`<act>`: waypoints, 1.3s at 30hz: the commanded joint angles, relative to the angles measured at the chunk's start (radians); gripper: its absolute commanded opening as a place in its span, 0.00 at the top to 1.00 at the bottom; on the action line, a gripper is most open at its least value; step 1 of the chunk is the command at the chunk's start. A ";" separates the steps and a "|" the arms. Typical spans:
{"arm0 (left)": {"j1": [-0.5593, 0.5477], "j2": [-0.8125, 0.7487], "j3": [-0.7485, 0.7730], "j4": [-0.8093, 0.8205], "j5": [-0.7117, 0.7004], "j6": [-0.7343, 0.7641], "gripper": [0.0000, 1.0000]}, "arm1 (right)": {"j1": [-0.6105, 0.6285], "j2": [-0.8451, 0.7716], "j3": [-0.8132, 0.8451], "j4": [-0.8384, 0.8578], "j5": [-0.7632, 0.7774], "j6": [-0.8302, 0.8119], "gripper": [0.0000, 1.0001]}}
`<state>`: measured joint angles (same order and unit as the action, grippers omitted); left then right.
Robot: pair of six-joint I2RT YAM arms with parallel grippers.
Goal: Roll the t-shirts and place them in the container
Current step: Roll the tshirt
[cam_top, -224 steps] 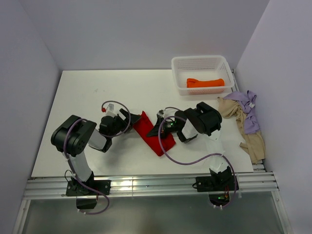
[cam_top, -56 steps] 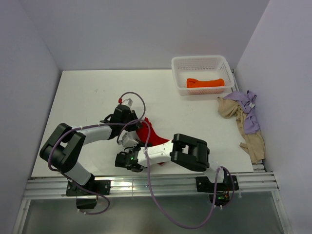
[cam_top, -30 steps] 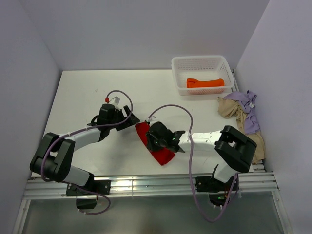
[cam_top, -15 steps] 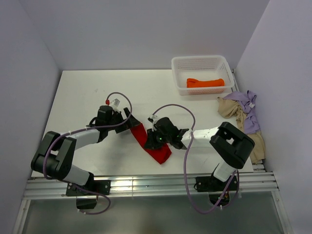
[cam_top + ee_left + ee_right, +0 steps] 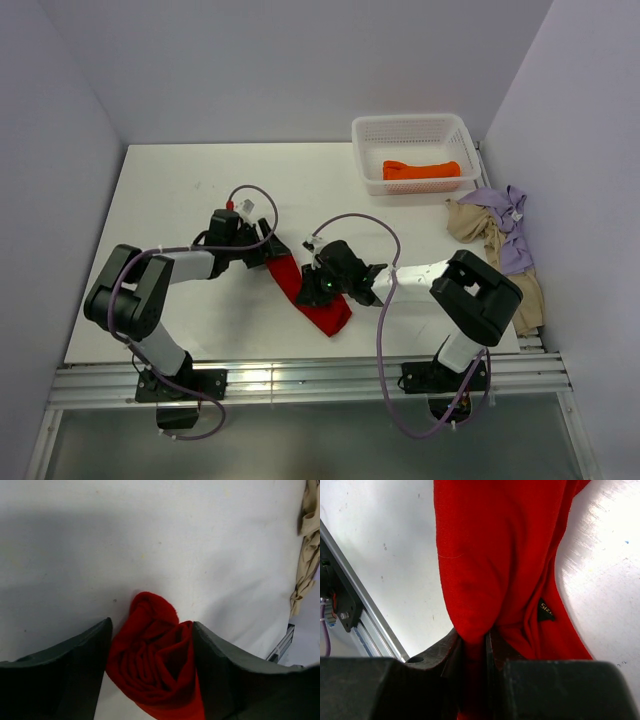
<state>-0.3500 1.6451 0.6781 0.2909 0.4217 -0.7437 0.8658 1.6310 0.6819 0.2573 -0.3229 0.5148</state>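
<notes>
Right wrist: right end effector pinches red t-shirt

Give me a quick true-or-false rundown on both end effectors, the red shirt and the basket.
1. The right end effector pinches a fold of the red shirt. True.
2. The basket is empty. False: an orange shirt lies in it.
3. The red shirt's rolled end sits between the jaws of the left end effector. True.
4. The beige shirt and lavender shirt are in the basket. False: they lie heaped at the right edge of the table.
</notes>
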 commanded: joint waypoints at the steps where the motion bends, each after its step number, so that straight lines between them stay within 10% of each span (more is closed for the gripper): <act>1: 0.000 0.035 0.012 -0.045 0.011 0.029 0.33 | 0.002 0.035 -0.019 -0.135 0.028 -0.030 1.00; 16: 0.000 -0.030 -0.070 -0.003 0.032 0.043 1.00 | -0.002 0.035 0.031 -0.213 0.100 -0.045 0.99; 21: 0.000 -0.093 -0.133 0.021 -0.047 0.015 1.00 | -0.005 0.032 0.082 -0.297 0.151 -0.081 0.83; 25: 0.000 -0.187 -0.182 0.024 -0.118 -0.008 1.00 | -0.004 -0.002 0.093 -0.311 0.156 -0.090 0.48; 39: -0.056 -0.237 -0.232 0.001 -0.270 -0.026 1.00 | -0.016 -0.284 0.050 -0.359 0.205 -0.007 0.02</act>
<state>-0.3935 1.4040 0.4541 0.2802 0.1993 -0.7643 0.8635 1.4551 0.7513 -0.0765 -0.1581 0.4744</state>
